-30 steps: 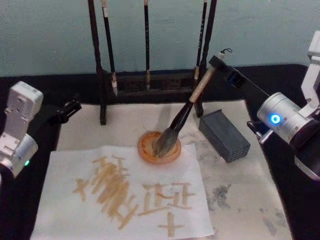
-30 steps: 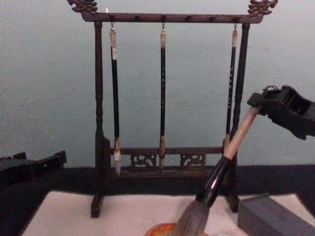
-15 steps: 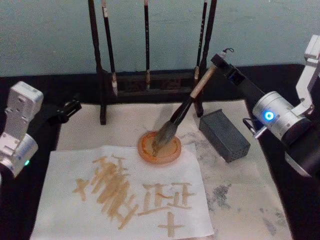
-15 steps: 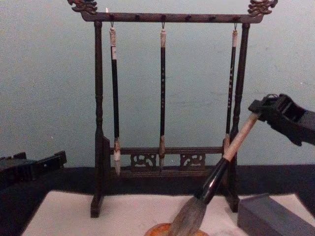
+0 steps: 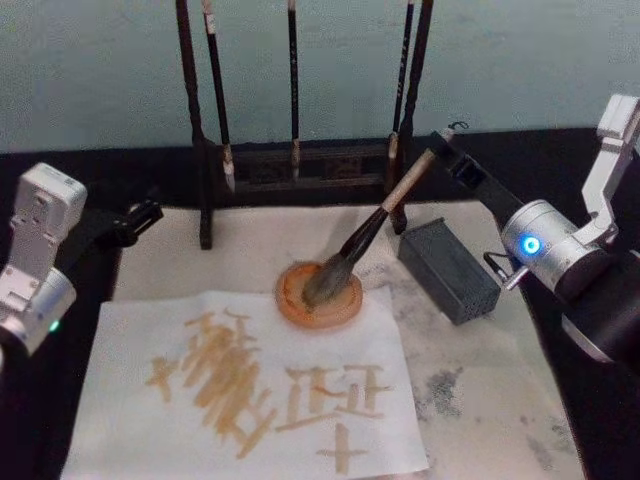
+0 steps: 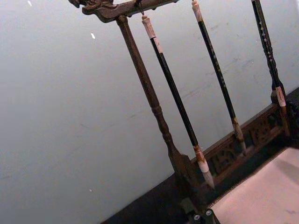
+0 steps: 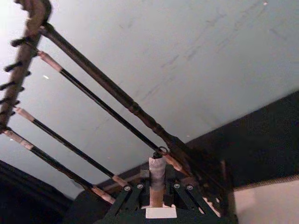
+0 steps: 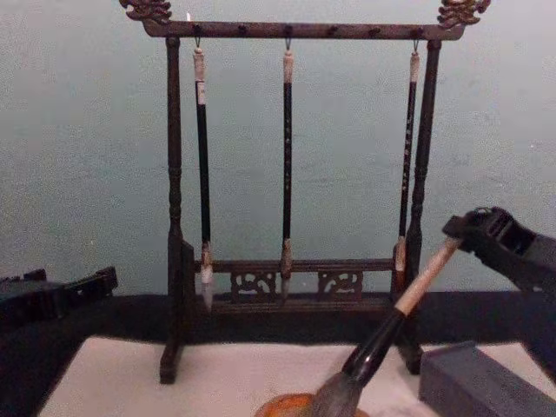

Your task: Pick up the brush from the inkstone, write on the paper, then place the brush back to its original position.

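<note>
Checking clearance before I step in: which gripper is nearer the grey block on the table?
Right. The right gripper is shut on the brush, just behind the grey block. The left gripper sits at the far left edge of the paper, across the brush rack.

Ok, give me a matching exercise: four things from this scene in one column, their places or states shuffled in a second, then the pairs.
Things
1. brush
2. paper
3. grey block
4. left hand

Places or states
A. idle at the mat's left edge
B. lying right of the orange dish
C. tilted, bristles in the orange dish, held by the right hand
D. flat, covered in tan strokes

Pairs: 1-C, 2-D, 3-B, 4-A
</note>
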Tool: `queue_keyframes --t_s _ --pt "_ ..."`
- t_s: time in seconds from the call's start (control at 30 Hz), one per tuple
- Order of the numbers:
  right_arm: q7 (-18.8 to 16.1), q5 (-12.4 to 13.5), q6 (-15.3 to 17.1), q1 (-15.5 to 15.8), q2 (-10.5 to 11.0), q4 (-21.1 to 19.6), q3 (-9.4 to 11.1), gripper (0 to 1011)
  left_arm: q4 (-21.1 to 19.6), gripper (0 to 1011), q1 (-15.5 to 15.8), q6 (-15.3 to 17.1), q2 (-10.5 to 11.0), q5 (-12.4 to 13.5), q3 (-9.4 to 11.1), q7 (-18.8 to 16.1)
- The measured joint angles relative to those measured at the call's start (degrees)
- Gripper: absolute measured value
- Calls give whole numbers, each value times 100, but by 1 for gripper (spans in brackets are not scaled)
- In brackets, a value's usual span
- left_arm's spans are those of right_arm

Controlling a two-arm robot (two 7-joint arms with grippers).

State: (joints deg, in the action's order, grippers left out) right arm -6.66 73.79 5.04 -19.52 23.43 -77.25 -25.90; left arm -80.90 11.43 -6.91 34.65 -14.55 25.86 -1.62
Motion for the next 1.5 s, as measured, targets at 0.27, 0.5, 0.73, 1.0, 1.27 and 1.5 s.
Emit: queue_keyframes --t_s 0.27,0.5,0.73,1.0,1.27,1.5 --pt "45 -56 87 1 -49 171 81 201 0 1000 0 0 0 0 0 -1" --pt "106 -96 151 48 -59 208 153 204 0 1002 0 0 0 0 0 0" --pt "227 -137 198 142 -23 120 226 204 0 1002 0 0 0 0 0 0" --pt "434 -197 225 263 16 -18 307 205 0 1002 0 0 0 0 0 0" --pt "654 -222 288 392 52 -109 388 206 0 1002 0 0 0 0 0 0" --pt "906 -217 423 465 109 -142 415 208 0 1002 0 0 0 0 0 0"
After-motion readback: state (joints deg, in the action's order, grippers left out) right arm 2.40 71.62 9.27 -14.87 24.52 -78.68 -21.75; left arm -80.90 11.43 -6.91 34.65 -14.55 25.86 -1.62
